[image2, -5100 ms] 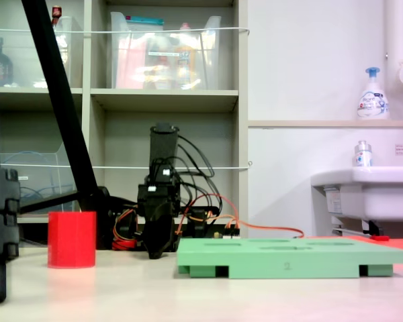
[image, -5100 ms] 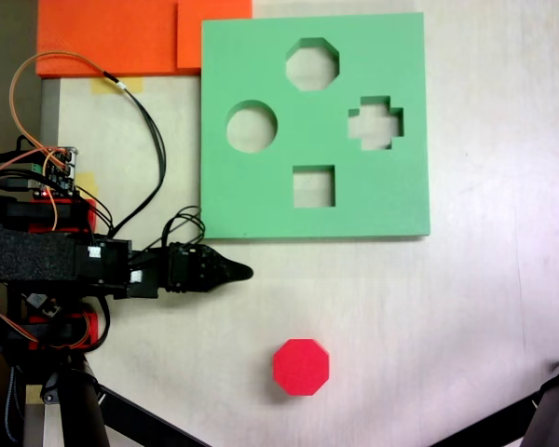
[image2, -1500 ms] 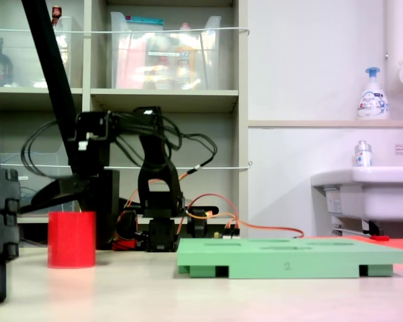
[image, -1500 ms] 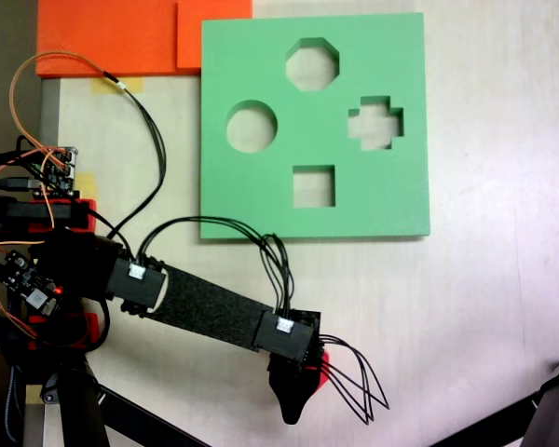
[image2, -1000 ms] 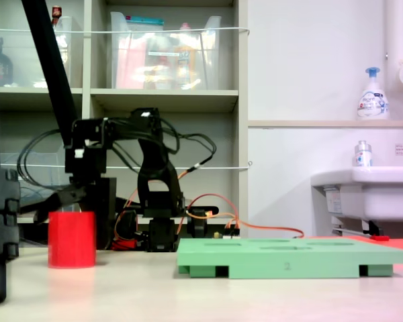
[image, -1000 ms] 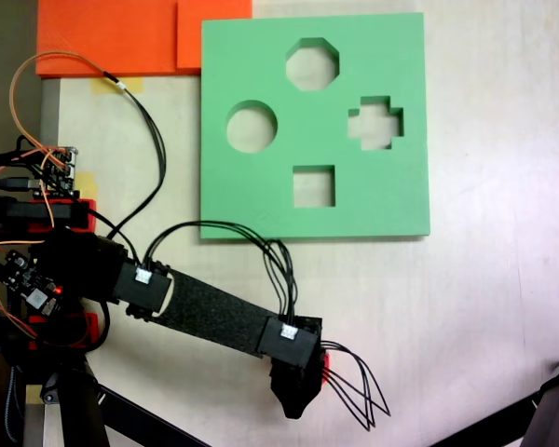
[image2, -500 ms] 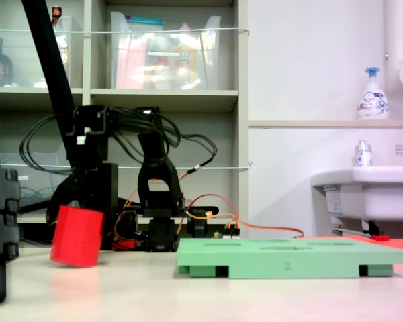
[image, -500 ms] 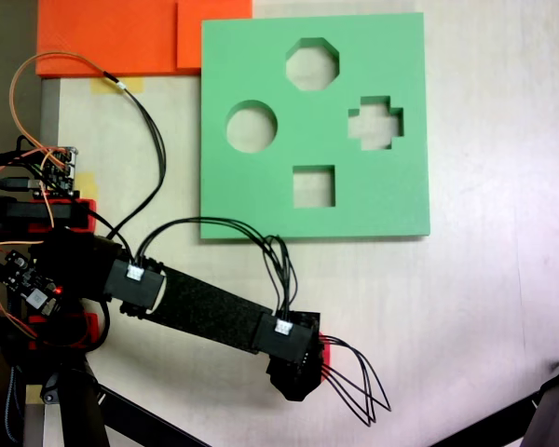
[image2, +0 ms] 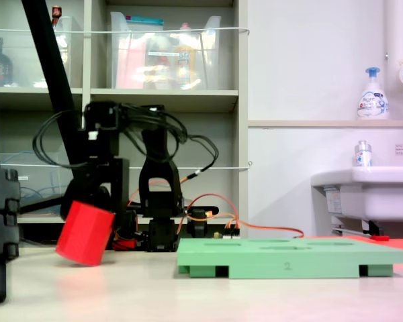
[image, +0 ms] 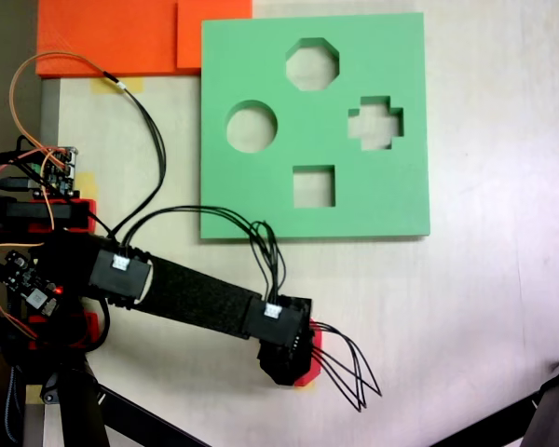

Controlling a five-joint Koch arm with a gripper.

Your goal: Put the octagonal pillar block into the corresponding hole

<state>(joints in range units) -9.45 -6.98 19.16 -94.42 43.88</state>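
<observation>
Lifted off the table, octagonal pillar block (image2: 85, 233) now tilts, top leaning right; end effector (image2: 94, 201) grips it.

- Block (image2: 84, 233): bright red.
- Board (image: 261, 200): plain mint green.
- Foam sheets (image: 112, 33) beside the board: orange.
- Arm (image: 200, 298): black, with black cables (image: 345, 368) and orange wires (image: 23, 102).
- Worktop (image: 484, 307): pale cream.
- Soap bottle (image2: 373, 97): white, blue cap.
</observation>
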